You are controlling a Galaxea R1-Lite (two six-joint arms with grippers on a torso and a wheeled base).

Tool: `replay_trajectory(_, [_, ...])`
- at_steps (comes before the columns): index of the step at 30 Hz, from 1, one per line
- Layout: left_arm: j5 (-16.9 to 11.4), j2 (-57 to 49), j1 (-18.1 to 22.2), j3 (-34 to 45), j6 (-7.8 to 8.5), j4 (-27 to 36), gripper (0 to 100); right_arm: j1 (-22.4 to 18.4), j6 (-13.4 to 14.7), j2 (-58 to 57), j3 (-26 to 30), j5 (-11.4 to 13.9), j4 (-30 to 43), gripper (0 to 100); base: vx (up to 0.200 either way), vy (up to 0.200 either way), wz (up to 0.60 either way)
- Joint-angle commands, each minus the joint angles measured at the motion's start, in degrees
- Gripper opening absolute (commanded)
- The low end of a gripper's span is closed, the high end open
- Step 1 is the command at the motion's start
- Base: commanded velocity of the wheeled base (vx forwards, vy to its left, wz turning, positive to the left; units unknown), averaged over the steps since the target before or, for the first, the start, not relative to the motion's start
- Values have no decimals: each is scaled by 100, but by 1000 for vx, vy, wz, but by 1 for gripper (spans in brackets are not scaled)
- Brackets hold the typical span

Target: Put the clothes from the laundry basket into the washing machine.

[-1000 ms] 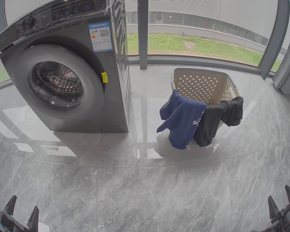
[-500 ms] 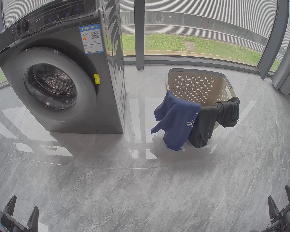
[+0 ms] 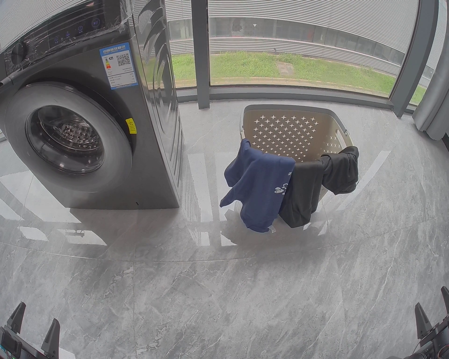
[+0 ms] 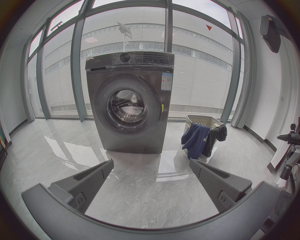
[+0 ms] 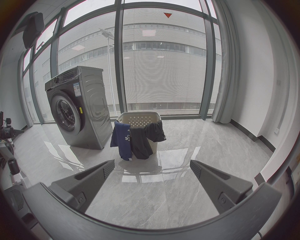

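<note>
Head view: washing machine point(image 3: 89, 121) bears a white label point(image 3: 118, 65) and yellow sticker point(image 3: 131, 125).

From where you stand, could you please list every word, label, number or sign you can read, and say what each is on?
Nothing is clear enough to quote.
Label on the washer front: print and a square code, too small to read.
Yellow sticker beside the door: too small.
Panel: lit symbols, blurred.
White print on the blue garment: illegible.
Red triangle high on the window: no words.
</note>
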Motion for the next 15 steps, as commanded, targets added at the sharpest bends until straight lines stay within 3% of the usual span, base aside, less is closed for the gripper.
replay_trajectory(1, [0,-95,6,92,-2,-1,100,-2,-4,-99,101,1,-1,100,200,0,0])
replay_trajectory(5, [9,-95,-2,92,-2,-1,100,-2,-4,-99,101,1,-1,100,200,0,0])
replay_trajectory(15, [9,-95,6,92,-2,-1,100,-2,-4,-99,101,1,-1,100,0,-20,0])
